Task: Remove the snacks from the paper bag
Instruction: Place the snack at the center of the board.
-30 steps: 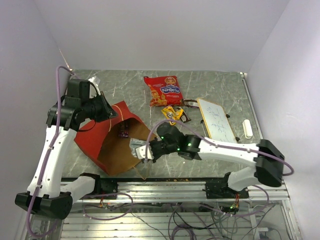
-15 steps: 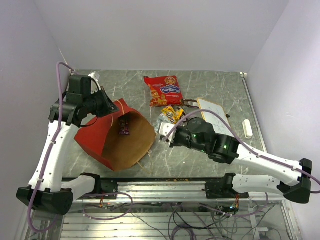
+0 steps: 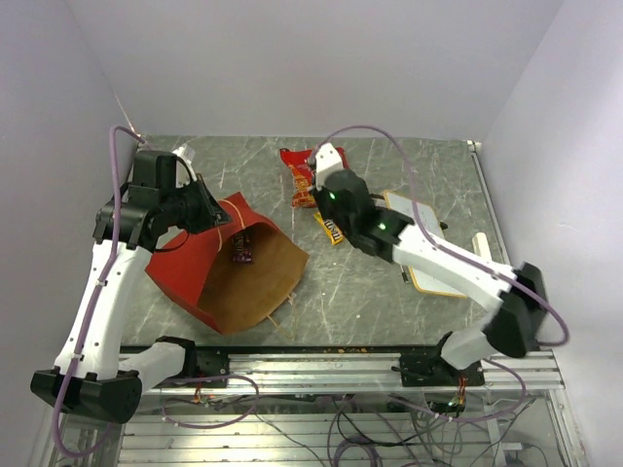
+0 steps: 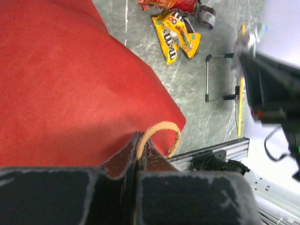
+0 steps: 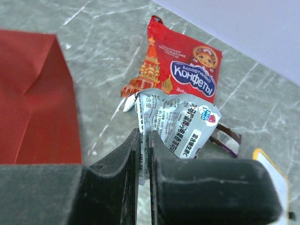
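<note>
Paper bag [image 3: 195, 263] emptied yet? What do the jaws hold? — DESK

Right gripper [image 5: 143, 136]: jaws pinched to a slit on a crumpled silvery wrapper [image 5: 176, 124], which sticks up from between them. Left gripper [image 4: 138, 143]: jaws fully closed on the bag's rim, at its string handle [image 4: 161, 129], propping the mouth. — PHOTOGRAPHER

What changed? — DESK

A second ago the right gripper was at the bag's mouth with that wrapper. It has since swung away past the bag's far right side and now hangs above the large red packet [image 5: 187, 75], near the yellow packet [image 4: 176, 37] that already lies outside the bag. The bag itself has stayed on its side, mouth toward the right arm. — PHOTOGRAPHER

And the job? — DESK

One more snack is clear of the bag, by my reading, with only the drop remaining. A small dark wrapper [image 3: 240, 251] shows inside the bag, so another reach looks likely. — PHOTOGRAPHER
</note>
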Robot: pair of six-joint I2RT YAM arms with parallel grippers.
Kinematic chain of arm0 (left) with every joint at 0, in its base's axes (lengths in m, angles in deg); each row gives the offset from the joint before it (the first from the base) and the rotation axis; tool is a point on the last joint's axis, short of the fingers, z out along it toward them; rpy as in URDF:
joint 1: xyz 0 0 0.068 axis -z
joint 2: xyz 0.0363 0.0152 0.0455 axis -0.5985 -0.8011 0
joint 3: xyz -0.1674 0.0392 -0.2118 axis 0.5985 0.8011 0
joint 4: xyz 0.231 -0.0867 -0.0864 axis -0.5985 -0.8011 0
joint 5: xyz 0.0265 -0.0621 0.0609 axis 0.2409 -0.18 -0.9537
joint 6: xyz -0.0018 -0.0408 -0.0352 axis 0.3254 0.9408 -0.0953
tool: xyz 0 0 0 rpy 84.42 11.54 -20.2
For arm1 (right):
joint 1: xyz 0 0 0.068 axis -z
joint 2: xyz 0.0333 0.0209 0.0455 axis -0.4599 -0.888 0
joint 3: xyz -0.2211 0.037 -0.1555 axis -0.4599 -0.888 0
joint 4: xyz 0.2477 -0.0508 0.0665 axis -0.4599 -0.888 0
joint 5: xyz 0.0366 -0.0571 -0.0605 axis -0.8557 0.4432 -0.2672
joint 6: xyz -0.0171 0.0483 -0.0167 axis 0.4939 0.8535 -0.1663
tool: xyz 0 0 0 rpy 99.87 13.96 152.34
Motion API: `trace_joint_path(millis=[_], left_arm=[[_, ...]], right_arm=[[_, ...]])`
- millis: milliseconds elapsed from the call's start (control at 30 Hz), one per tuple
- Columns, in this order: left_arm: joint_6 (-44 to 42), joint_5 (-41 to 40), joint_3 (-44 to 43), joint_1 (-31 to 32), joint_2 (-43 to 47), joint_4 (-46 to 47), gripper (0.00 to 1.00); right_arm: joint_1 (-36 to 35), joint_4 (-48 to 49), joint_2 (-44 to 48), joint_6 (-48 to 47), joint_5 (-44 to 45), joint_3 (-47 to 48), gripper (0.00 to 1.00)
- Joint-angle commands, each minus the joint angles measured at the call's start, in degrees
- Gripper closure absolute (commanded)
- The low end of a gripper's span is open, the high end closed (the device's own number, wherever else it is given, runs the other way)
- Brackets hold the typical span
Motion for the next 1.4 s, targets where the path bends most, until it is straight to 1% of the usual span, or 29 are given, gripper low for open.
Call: trace_joint_path(millis=[0,133,233,367,467,600,733,800,867,967,1067,1133,1200,1300,1367], left_arm=[[-1.8,2.3,-2.0,0.1,0.9,-2.3,0.93],[-2.8,4.3,-1.5,0.1,1.5,-3.5,0.93],[-4.1,4.7,-1.4,0.1,1.6,-5.1,0.93],[-5.6,3.2,-2.6,0.1,1.1,-7.4,0.93],[-5.9,2.7,-3.3,0.1,1.0,-7.5,0.93],[-6.1,3.2,-3.6,0.1,0.6,-7.6,0.93],[-8.7,1.6,-6.4,0.1,-0.7,-10.5,0.93],[-8.7,1.4,-6.3,0.1,-1.0,-10.5,0.93],[-7.5,3.8,-4.6,0.1,-1.4,-8.7,0.93],[-4.8,7.9,-1.7,0.1,-1.7,-5.3,0.93],[-4.7,7.9,-0.9,0.1,-1.1,-4.4,0.93],[-5.4,6.7,-0.9,0.1,-1.1,-4.9,0.93],[-5.6,7.4,-0.4,0.1,-1.3,-4.5,0.93],[-4.7,9.1,0.8,0.1,-1.3,-3.0,0.93],[-4.9,9.1,0.7,0.1,-1.5,-2.8,0.93]], right_arm=[[5.8,-7.9,-11.8,10.1,1.8,12.4,1.0],[8.5,-11.7,-21.7,12.5,1.8,19.6,1.0],[10.3,-13.2,-25.6,15.2,1.6,21.8,1.0],[13.1,-13.5,-28.5,19.7,-1.2,21.0,1.0],[15.0,-12.8,-30.5,21.4,-4.1,19.9,1.0],[17.3,-11.3,-32.9,19.7,-9.4,19.2,1.0],[18.2,-12.1,-34.2,17.7,-9.9,20.3,1.0],[18.3,-12.6,-33.8,17.2,-9.3,20.4,0.99],[18.3,-14.1,-32.6,17.2,-9.5,20.7,0.89],[18.2,-14.0,-27.6,18.0,-11.7,17.0,0.74],[18.1,-13.8,-22.5,18.8,-15.1,12.3,0.69],[18.0,-14.8,-19.9,19.2,-17.0,10.3,0.65],[17.5,-16.0,-17.6,18.8,-18.2,8.8,0.62],[15.2,-16.5,-12.8,17.8,-18.0,5.2,0.61],[13.4,-15.5,-10.0,18.1,-19.4,2.1,0.6]])
